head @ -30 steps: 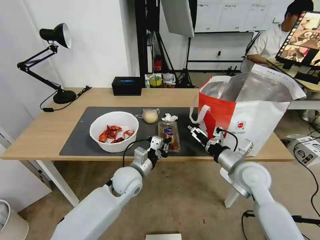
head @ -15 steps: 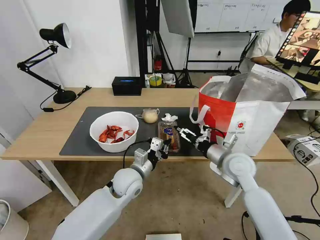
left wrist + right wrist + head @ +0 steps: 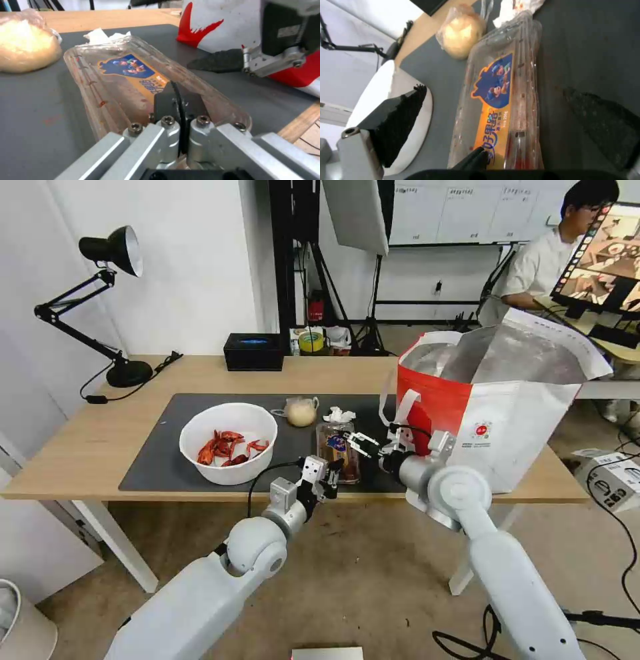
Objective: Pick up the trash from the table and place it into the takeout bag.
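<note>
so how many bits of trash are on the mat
4: the bowl at the mat's left, the knotted bag and tissue at its far side, the clear tray mid-mat, its near end in the left gripper.

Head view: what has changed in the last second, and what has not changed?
The right gripper, fingers open, swung from beside the takeout bag toward the robot's left, to the right edge of the clear plastic tray. The left gripper stayed shut on the tray's near end. Bowl, knotted bag and tissue did not move.
</note>
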Controlling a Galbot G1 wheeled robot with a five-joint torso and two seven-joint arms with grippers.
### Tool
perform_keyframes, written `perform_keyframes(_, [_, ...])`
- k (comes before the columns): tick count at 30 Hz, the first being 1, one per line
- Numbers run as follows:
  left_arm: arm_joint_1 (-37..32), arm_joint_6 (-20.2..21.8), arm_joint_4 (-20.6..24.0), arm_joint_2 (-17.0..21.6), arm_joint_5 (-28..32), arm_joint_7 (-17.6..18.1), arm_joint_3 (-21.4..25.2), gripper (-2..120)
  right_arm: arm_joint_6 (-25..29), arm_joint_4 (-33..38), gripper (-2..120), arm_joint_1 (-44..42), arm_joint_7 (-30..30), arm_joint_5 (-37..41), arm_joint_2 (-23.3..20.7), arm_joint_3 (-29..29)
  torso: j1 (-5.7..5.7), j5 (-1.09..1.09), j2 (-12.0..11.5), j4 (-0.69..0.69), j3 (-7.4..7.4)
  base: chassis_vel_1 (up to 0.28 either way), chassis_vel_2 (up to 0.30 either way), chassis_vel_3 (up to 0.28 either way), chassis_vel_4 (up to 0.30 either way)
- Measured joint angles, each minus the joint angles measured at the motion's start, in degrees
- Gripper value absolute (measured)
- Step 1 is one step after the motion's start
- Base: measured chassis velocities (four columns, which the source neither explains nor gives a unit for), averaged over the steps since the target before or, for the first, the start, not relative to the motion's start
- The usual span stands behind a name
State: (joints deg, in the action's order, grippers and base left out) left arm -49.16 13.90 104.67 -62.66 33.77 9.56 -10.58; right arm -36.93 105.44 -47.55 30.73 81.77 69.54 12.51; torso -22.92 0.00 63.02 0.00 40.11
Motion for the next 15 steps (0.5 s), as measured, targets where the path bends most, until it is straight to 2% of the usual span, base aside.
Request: perform_keyframes(15, [0.32,-0.24,0.02,0.05,0.60,0.40,-0.36,0,-1.39,-4.53,100,4.78,2.31,0.55,1.70,-3.68,0.00,0.00,0.00,0.00,-0.01,0.000,0.000,0.000,0.000])
